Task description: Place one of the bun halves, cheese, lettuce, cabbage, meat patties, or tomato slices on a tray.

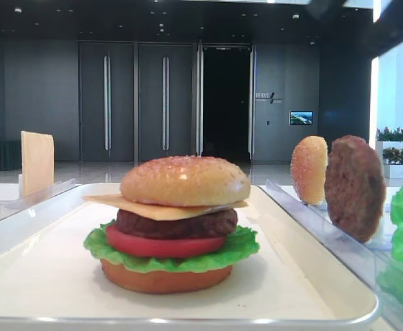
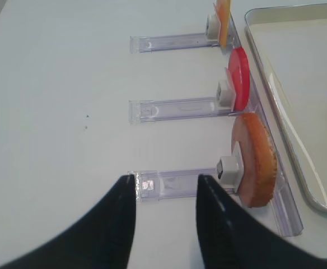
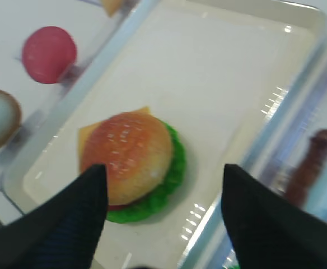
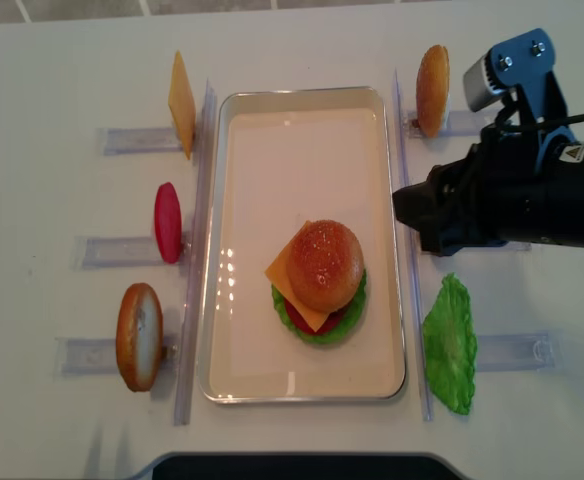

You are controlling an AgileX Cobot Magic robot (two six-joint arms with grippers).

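With the bun top [image 4: 324, 264] already crowning the stack on the tray [image 4: 252, 180], the right hand [image 3: 163, 213], spread and empty, should be lifted straight clear, no layer nudged.

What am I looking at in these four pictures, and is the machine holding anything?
It is a two-armed robot at a white table, building a toy burger. One picture looks down from above, one sits low at table level, and two come from cameras on the wrists. On the white tray stands a finished burger with its bun top on. Spare pieces stand in clear racks alongside: cheese, a tomato slice, buns, a lettuce leaf. The right hand, raised to the right of the burger, is open and empty. So is the left hand.
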